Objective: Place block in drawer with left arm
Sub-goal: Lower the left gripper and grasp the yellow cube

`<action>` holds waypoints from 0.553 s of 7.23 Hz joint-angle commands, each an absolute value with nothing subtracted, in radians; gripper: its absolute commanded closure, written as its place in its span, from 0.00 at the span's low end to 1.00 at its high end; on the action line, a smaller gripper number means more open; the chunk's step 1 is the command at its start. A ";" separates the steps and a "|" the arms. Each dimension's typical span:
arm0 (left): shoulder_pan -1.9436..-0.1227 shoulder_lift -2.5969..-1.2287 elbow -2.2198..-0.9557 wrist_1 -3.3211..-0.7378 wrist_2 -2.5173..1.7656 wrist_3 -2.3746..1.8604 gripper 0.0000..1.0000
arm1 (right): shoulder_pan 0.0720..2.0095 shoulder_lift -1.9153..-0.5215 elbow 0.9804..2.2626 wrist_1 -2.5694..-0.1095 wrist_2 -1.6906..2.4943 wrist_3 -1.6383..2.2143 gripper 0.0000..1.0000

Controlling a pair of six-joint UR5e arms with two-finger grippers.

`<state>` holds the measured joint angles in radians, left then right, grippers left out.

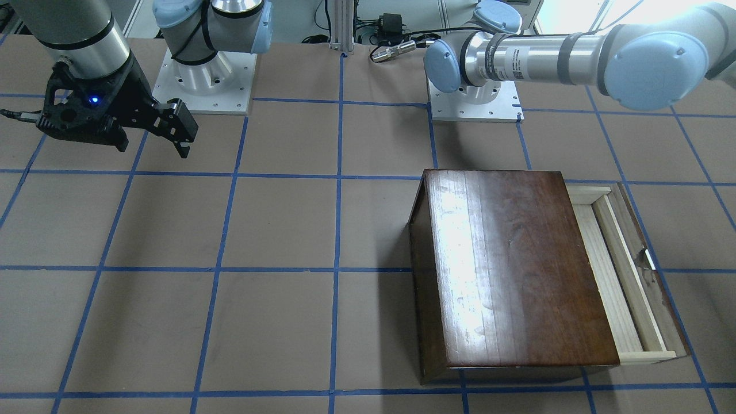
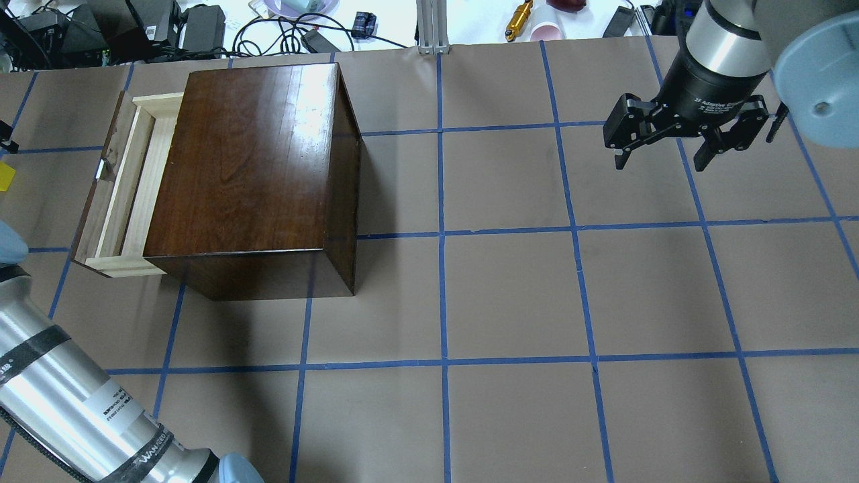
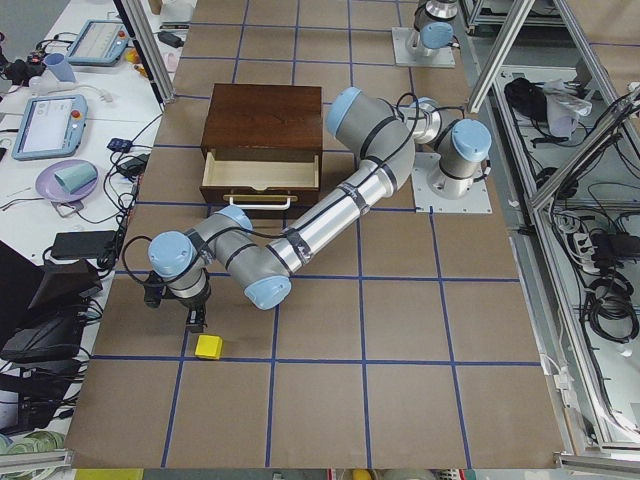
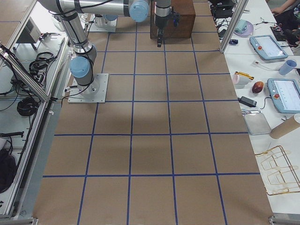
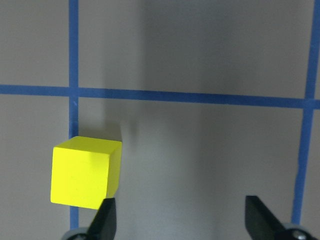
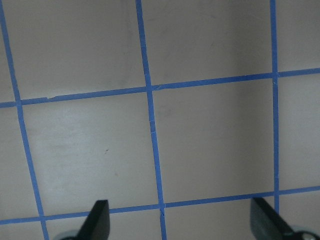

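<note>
The yellow block (image 5: 85, 172) lies on the brown table, just ahead of and outside one fingertip (image 5: 105, 220) of my left gripper (image 5: 182, 220). That gripper is open and empty, and hovers above the table. In the exterior left view the block (image 3: 209, 347) lies just past the left gripper (image 3: 185, 315), well in front of the drawer (image 3: 260, 175). The block shows at the overhead view's left edge (image 2: 5, 176). The drawer (image 2: 127, 188) is pulled out of the dark cabinet (image 2: 255, 161) and looks empty. My right gripper (image 2: 661, 157) is open and empty, far to the right.
The left arm's forearm (image 2: 60, 396) reaches low across the table's near left corner. Both arm bases (image 1: 204, 86) stand at the robot's edge of the table. Cables and small items (image 2: 201, 27) lie beyond the far edge. Blue tape lines grid the table.
</note>
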<state>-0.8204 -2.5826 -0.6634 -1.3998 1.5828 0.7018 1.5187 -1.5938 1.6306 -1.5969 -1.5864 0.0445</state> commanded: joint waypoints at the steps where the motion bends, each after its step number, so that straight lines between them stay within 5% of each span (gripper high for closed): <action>1: -0.776 -2.614 -0.644 -1.370 1.582 0.776 0.05 | 1.519 -1.594 1.631 -1.597 -1.586 0.044 0.00; 4: -0.762 -2.657 -0.612 -1.324 1.580 0.845 0.05 | 1.519 -1.594 1.631 -1.597 -1.588 0.044 0.00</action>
